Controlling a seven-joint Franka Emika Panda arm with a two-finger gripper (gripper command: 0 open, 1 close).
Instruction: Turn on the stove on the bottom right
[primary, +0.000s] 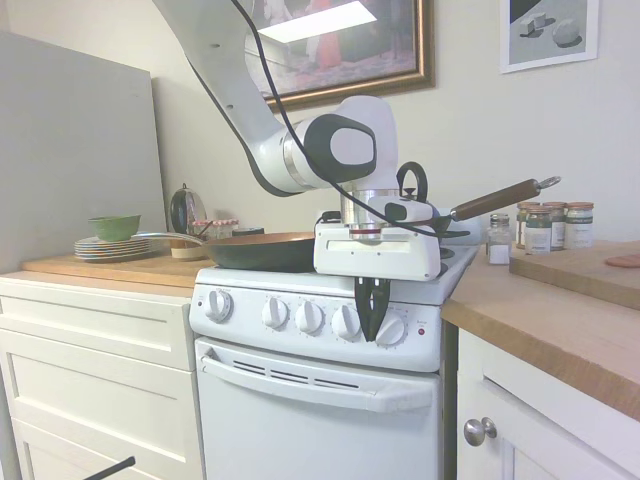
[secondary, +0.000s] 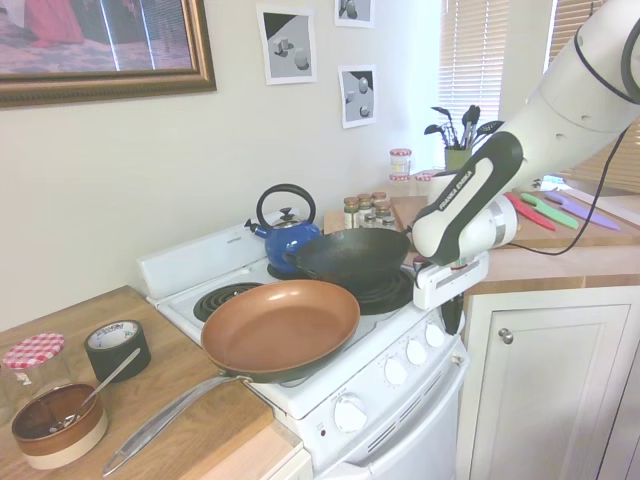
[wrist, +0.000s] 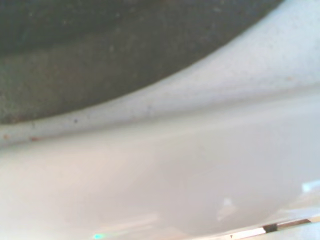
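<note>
The white stove (primary: 320, 400) has five round knobs along its front panel and a small red light (primary: 421, 330) at the right end. My gripper (primary: 372, 335) points straight down in front of the panel, between the fourth knob (primary: 345, 322) and the rightmost knob (primary: 392, 331), partly covering the rightmost one. Its black fingers (primary: 364, 305) meet at the tips with nothing between them. In the second exterior view the gripper (secondary: 452, 325) hangs at the stove's right front corner. The wrist view is a blur of white stove surface (wrist: 165, 170) and a dark curved edge.
A copper pan (secondary: 280, 328) with a long handle sits on the front left burner, and a black wok (secondary: 350, 255) and blue kettle (secondary: 287, 235) sit behind it. Spice jars (primary: 548, 225) stand on the right counter (primary: 560, 320). Plates with a green bowl (primary: 112, 240) sit on the left.
</note>
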